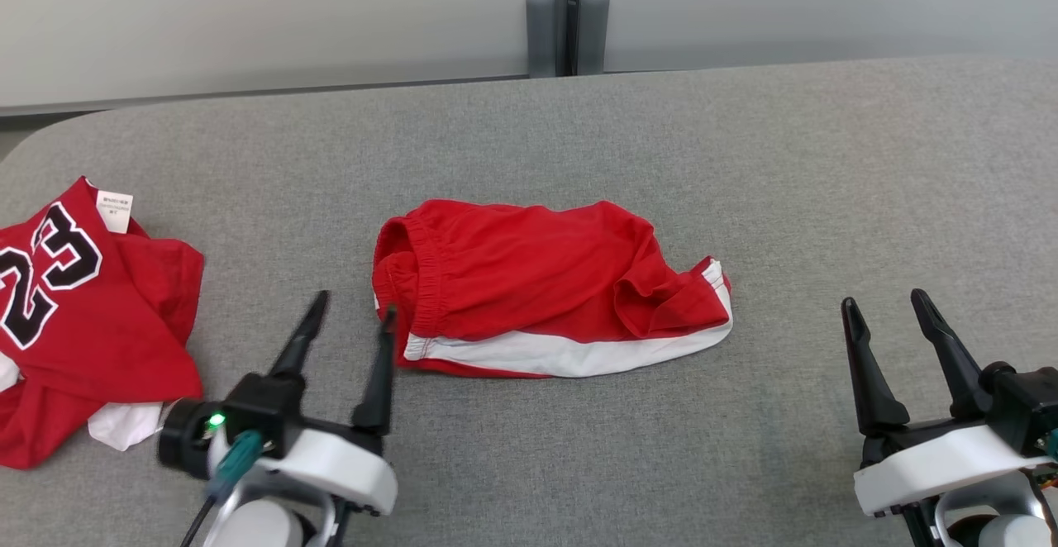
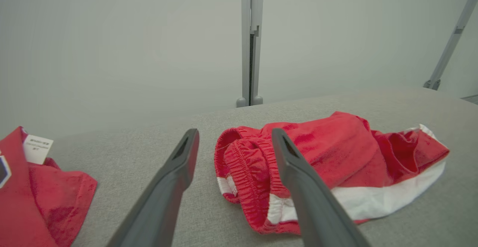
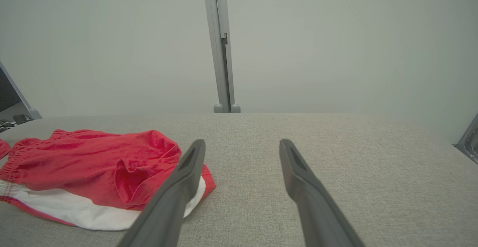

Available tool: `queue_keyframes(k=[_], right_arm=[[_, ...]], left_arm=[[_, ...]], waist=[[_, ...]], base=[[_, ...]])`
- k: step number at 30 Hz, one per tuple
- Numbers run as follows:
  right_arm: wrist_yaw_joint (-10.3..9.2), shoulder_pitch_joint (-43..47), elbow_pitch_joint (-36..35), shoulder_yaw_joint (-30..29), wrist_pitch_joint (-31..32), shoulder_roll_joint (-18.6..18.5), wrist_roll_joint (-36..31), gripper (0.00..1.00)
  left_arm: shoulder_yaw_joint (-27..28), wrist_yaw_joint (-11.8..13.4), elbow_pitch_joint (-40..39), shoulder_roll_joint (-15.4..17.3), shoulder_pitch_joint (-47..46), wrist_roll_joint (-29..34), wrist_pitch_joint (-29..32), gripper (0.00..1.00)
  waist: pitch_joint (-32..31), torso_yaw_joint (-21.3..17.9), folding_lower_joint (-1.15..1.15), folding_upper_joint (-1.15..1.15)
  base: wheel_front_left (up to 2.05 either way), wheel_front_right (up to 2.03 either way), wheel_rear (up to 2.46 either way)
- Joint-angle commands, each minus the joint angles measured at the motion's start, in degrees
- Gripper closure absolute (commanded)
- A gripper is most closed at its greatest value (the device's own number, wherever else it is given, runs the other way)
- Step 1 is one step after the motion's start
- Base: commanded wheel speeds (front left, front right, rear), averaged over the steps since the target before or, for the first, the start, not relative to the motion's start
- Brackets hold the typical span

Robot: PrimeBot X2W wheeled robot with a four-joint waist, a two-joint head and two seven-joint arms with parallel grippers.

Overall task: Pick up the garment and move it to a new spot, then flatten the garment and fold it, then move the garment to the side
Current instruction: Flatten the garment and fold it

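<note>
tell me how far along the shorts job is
Done: nothing that shows; the red shorts lie rumpled on the grey table, not flattened. In hand: nothing, left claw open by the waistband, right claw open, well apart. To do: pick up, move, flatten, fold, set aside.

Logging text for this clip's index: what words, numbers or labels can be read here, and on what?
"23": black with white outline, on the red jersey at left.
White tag at the jersey's edge: print too small to read.
Red shorts: no text seen.
</note>
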Motion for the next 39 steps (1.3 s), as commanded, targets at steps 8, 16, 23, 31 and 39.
queue_keyframes(k=[8,16,23,31,39], right_arm=[[-0.02,-1.49,0.55,0.81,-0.31,-0.14,0.58,0.0],[-0.01,-1.79,2.16,0.21,-0.49,0.09,0.96,0.0],[-0.01,-4.3,5.62,1.17,0.4,-1.42,1.74,0.0],[-0.01,-13.92,12.67,8.39,0.8,-3.14,4.53,0.0],[-0.02,-19.71,20.33,14.06,1.64,-4.61,7.43,0.25]], left_arm=[[-3.68,-3.71,7.55,-1.64,-4.4,-2.05,8.01,0.0],[-3.88,-4.43,11.14,-2.14,-6.45,-3.38,9.11,1.0],[-3.82,-4.26,11.29,-1.82,-8.14,-3.59,8.59,1.0],[-4.97,-4.44,11.73,-2.69,-11.48,-2.74,7.54,1.0],[-6.08,-4.67,13.56,-3.73,-13.9,-2.63,5.58,1.0]], waist=[[2.32,-0.81,0.0,0.0],[3.62,-1.27,0.0,0.0],[5.11,-0.57,0.0,0.0],[8.92,1.15,0.0,0.0],[10.57,2.61,0.0,0.0]], base=[[0.0,0.0,0.0],[0.0,0.0,0.0],[0.0,0.0,0.0],[0.0,0.0,0.0],[0.0,0.0,0.0]])
